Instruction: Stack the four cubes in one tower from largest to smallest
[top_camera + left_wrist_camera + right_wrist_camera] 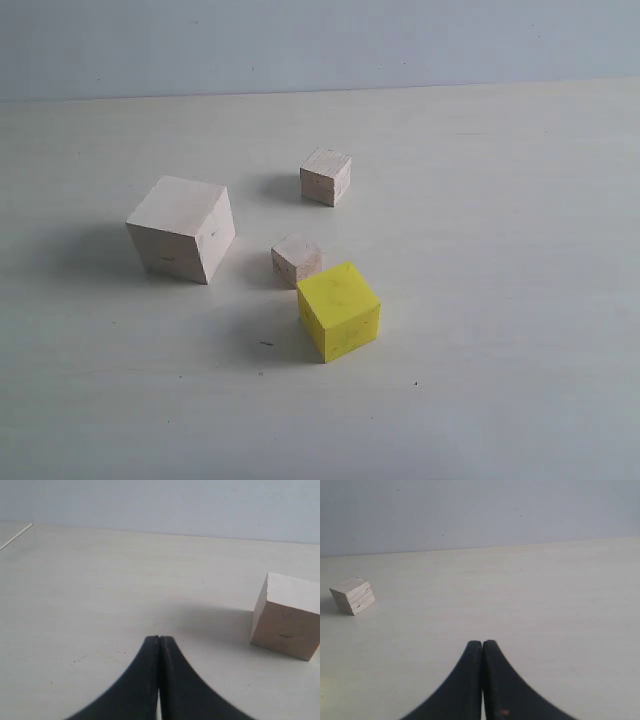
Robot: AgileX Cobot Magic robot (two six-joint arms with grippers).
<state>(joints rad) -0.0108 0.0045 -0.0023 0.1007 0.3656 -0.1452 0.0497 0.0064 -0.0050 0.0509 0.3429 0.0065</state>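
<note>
All cubes lie apart on the pale table (500, 250); no tower stands. The large pale wood cube (181, 229) sits at the left and also shows in the left wrist view (286, 617). The yellow cube (338, 310) is nearest the front. One small wood cube (296, 260) lies just behind the yellow one, nearly touching it. The other small wood cube (326, 176) sits farther back and shows in the right wrist view (353, 595). My left gripper (159, 639) is shut and empty, well short of the large cube. My right gripper (482, 643) is shut and empty too. Neither arm appears in the exterior view.
A pale blue-grey wall (320, 40) runs behind the table. A table edge (15, 537) shows in a corner of the left wrist view. A few small dark specks (266, 344) mark the surface near the yellow cube.
</note>
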